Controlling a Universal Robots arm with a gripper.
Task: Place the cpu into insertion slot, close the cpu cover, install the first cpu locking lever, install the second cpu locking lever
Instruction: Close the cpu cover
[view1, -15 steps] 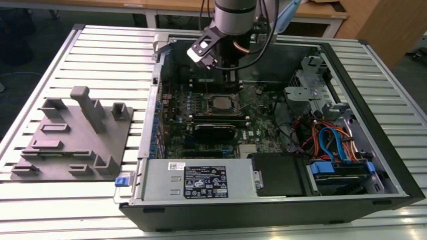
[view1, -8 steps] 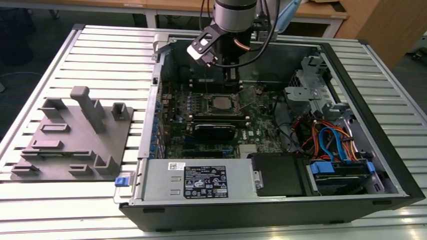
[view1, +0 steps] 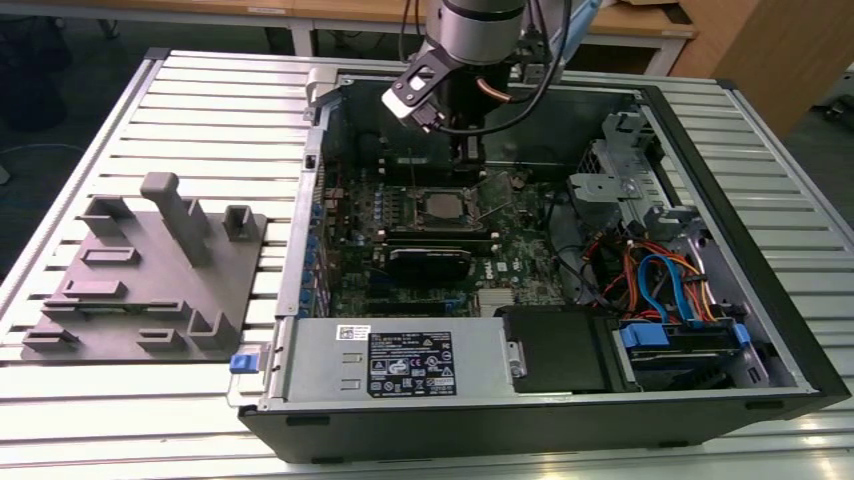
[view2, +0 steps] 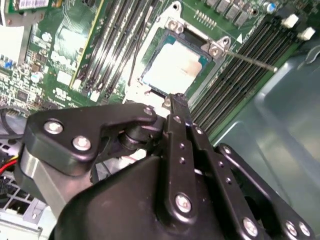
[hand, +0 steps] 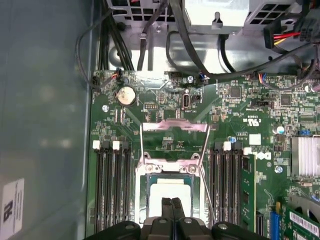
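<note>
Well away from the end effector (hand: 172, 201), toward the exterior view's left, a grey fixture (view1: 147, 265) sits on the slatted tabletop (view1: 200, 90). We see the end effector reaching down inside the open computer case (view1: 534, 425), narrow, its fingertips pressed together and gripping nothing. Just past them the cpu (hand: 156, 191) lies in the insertion slot (hand: 170, 177), and a thin lever (view2: 250, 60) angles away beside it.

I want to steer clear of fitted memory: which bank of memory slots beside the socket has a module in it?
The bank toward the silver heatsink: a green module stands in its outer slot. The bank by the case wall is empty.
</note>
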